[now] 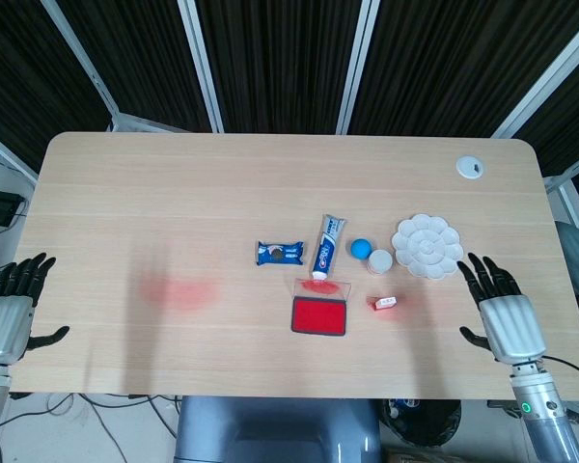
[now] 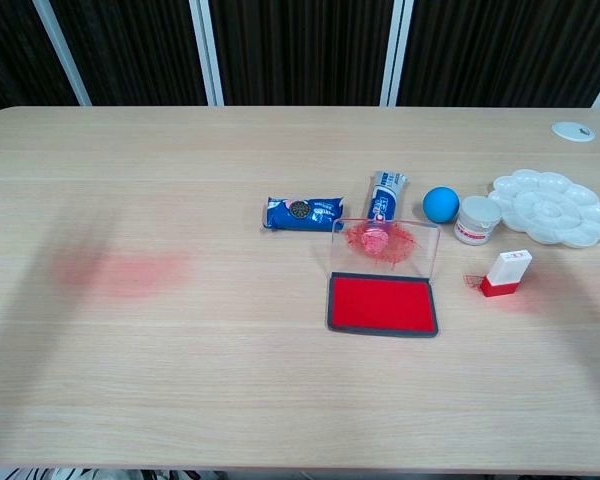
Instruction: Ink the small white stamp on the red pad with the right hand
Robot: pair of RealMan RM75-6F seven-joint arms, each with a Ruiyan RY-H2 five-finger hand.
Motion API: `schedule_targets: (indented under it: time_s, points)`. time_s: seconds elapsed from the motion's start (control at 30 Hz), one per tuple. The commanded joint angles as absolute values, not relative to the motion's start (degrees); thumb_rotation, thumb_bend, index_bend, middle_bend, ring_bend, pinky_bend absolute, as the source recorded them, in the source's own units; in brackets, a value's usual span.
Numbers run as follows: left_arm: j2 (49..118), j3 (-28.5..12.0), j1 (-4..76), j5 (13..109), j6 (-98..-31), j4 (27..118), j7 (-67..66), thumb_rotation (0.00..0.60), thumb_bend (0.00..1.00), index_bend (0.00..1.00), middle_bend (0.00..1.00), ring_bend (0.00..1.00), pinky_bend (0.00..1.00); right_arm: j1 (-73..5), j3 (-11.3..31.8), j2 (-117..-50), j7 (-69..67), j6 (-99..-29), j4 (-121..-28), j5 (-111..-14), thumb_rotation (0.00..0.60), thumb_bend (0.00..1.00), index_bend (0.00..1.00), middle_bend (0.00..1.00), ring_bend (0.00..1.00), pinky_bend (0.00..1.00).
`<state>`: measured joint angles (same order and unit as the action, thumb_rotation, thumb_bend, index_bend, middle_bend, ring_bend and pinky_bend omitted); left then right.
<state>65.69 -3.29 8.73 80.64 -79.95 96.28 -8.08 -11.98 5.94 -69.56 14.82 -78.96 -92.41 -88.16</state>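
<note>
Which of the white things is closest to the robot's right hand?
The flower-shaped white palette, just up and left of the right hand. The little white jar and the small white stamp sit farther left.

The small white stamp [image 2: 507,273] with a red base stands tilted on the table. The red ink pad [image 2: 383,303] lies open to its left, its clear lid [image 2: 385,245] raised behind.

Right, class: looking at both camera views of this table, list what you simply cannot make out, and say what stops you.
- Toothpaste tube and blue snack packet: the printing is too small to read in either view.
- Small white stamp: its underside faces the table, so the design is hidden.
- Both hands: outside the chest view entirely; the head view alone shows the left hand and right hand.
- Small white jar: contents unseen under its lid.
</note>
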Motion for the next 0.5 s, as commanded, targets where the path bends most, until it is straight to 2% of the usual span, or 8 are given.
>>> schedule_targets:
  time_s: [0.03,0.3,0.5]
  points:
    - [65.58,-3.32,8.82,80.51,-79.77,96.43,-8.03,0.6,0.0,0.0,0.0,0.0,0.0,-14.92,6.87,-71.8,17.79,-74.94,-92.73,-86.34,0.6,0.15,0.09,0.1,0.06,0.21]
    - [65.44,-3.38,9.01,80.11,-79.22,96.65,-7.74,0.6,0.0,0.0,0.0,0.0,0.0,-18.83,7.76,-77.01,21.76,-69.66,-91.26,-83.42,0.6,0.22,0.32,0.26,0.21,0.25]
    - [65.21,-3.39,9.24,79.92,-78.71,96.77,-7.4,0.6,0.0,0.0,0.0,0.0,0.0,-20.53,7.91,-81.05,23.55,-67.31,-88.22,-80.83,0.6,0.23,0.39,0.31,0.21,0.25]
